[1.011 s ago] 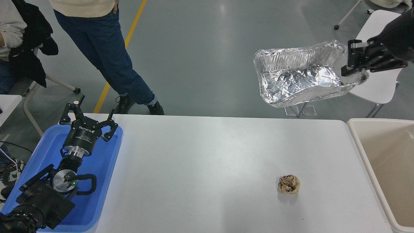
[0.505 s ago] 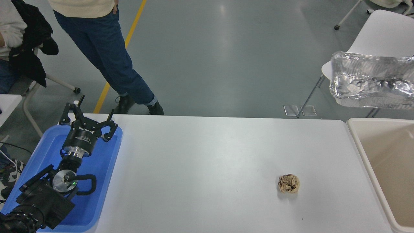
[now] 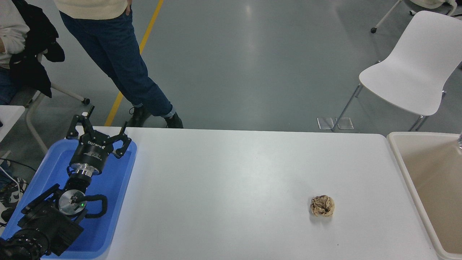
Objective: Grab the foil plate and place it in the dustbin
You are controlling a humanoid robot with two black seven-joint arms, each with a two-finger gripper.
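Observation:
The beige dustbin (image 3: pixel 431 173) stands at the table's right end, its inside showing bare. The foil plate is almost wholly out of view: only a thin silvery sliver (image 3: pixel 460 141) shows at the picture's right edge, above the dustbin. My right arm and its gripper are outside the picture. My left gripper (image 3: pixel 103 124) is parked at the lower left over the blue tray (image 3: pixel 119 187), open and holding nothing.
A small brown crumpled paper ball (image 3: pixel 322 206) lies on the white table (image 3: pixel 231 180), right of centre. A white chair (image 3: pixel 411 79) stands beyond the far right corner. A person in jeans (image 3: pixel 119 61) stands at the far left; another sits at the left edge.
The foil plate, held aloft by my right gripper beyond the table's far right, has moved right and down past the picture's edge. The right gripper has left the view. The left arm has not moved.

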